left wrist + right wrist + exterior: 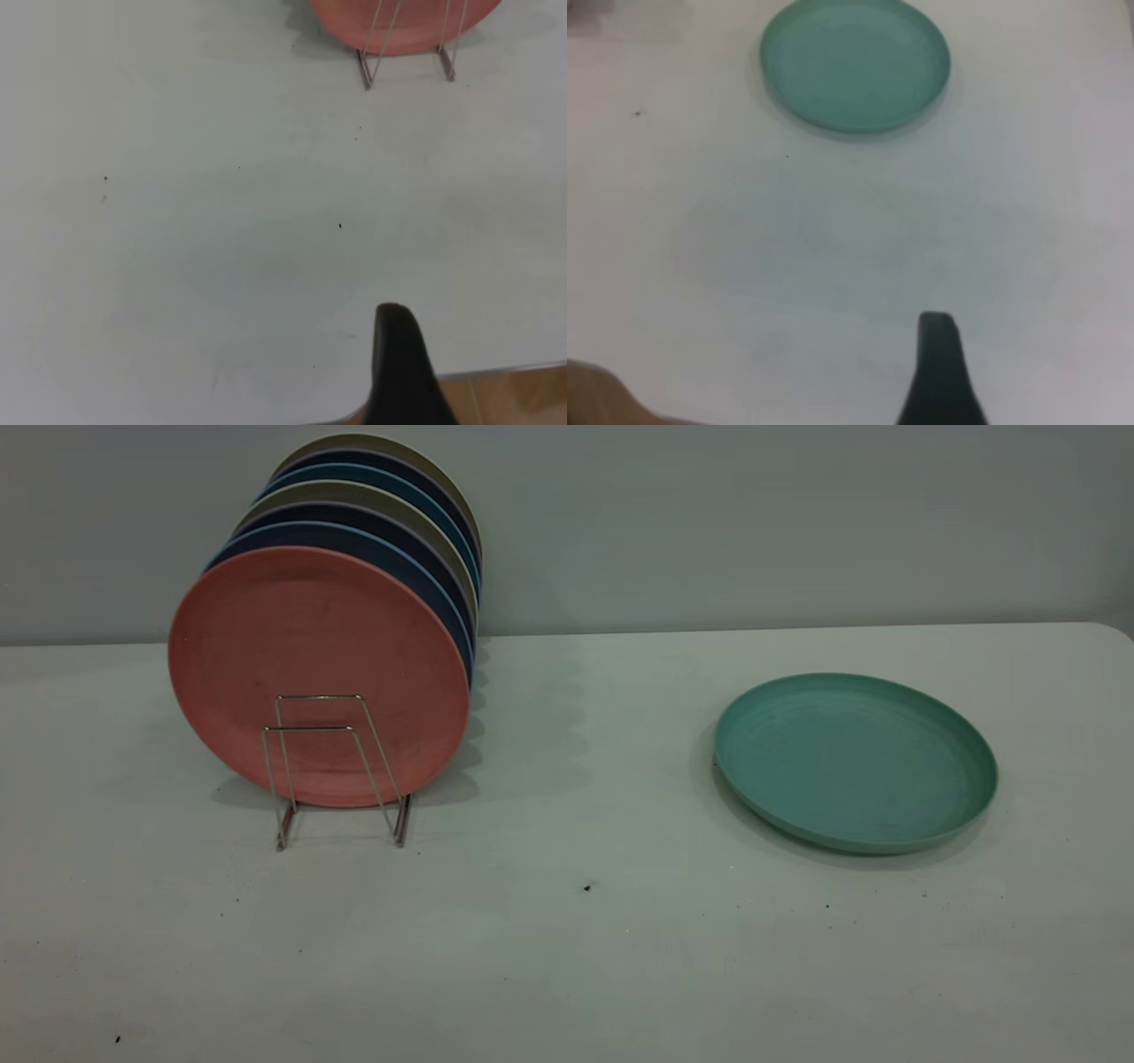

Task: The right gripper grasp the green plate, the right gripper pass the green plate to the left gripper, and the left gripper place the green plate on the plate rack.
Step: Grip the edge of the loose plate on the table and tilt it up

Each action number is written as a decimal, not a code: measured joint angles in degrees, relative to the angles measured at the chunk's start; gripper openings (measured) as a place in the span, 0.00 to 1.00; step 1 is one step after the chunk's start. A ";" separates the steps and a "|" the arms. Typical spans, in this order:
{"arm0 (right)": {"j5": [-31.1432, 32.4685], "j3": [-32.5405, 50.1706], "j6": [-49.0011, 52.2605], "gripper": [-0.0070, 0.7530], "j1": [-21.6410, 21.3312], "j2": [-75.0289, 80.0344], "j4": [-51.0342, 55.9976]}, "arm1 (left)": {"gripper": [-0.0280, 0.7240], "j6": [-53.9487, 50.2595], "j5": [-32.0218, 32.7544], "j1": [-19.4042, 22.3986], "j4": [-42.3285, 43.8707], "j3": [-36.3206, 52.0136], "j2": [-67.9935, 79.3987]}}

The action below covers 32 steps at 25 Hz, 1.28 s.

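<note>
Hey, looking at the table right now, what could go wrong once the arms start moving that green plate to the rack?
1. The green plate lies flat on the table, so the right gripper may struggle to catch its low rim and could slide it instead.
2. The plate rack is already crowded: a pink plate stands in front with more behind it. Only the front wire loops look free, so the left gripper could knock the pink plate while inserting.
</note>
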 joint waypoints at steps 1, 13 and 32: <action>0.00 0.00 0.00 0.75 0.00 0.00 0.00 | 0.68 0.00 0.00 0.00 0.00 0.00 0.00; 0.00 0.00 0.00 0.75 0.00 0.00 0.20 | 0.68 0.00 0.00 0.00 0.00 0.00 0.00; -27.15 -1.75 -35.06 0.75 0.00 40.61 38.92 | 0.68 21.94 -29.25 0.00 -32.56 -0.75 31.40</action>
